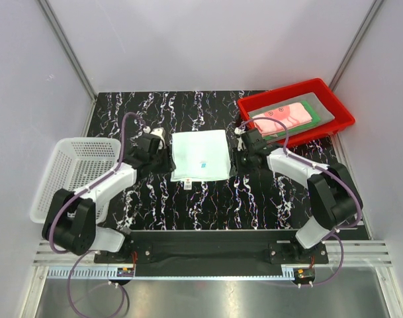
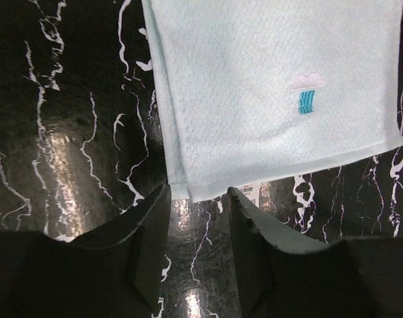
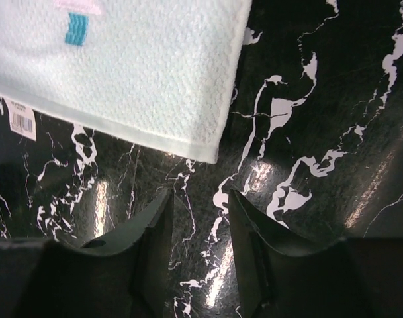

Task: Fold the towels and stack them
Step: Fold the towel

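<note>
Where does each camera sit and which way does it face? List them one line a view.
Top external: above and behind the arms, looking down on the table, towel, basket and tray; both arms show.
Left wrist: on the left arm, aimed down at the towel's corner; its open fingers show.
Right wrist: likewise, at the opposite corner; open fingers.
All three share the towel.

Counter (image 1: 208, 199): black, white marble veining, glossy with glare patches. White lattice basket (image 1: 72, 175) at counter's left edge, just outboard of the left hand (image 1: 163, 158). Red tray (image 1: 340, 122) at far right corner, just beyond the right hand (image 1: 239, 156).
</note>
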You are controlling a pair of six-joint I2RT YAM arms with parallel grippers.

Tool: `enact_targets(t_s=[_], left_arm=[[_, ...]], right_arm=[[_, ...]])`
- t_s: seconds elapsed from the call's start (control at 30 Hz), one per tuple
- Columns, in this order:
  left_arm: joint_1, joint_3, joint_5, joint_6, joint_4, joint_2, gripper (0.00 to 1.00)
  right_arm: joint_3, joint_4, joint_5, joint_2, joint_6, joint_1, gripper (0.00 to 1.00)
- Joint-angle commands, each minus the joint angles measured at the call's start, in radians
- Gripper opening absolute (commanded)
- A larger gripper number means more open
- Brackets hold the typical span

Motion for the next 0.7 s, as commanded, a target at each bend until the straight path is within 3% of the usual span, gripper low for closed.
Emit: enact_targets(t_s=[0.0,0.37,0.57,0.67], left_arm=[[0.000,0.039,0.066,-0.056,0.051,0.074,0.43],[-0.002,0.013,0.089,-0.095,0.122,0.224,0.38],[-0.002,0.013,0.105,-0.095,0.125,0.262,0.22],[0.000,0.013,0.097,-0.089,0.123,0.261,0.10]], right_arm=[[0.051,0.031,0.071,0.024,0.095,0.002,0.45],[0.057,0.090,0.071,0.147,0.103,0.000,0.44],[0.039,0.116,0.069,0.152,0.112,0.002,0.44],[0.034,0.125,0.063,0.156,0.110,0.000,0.39]])
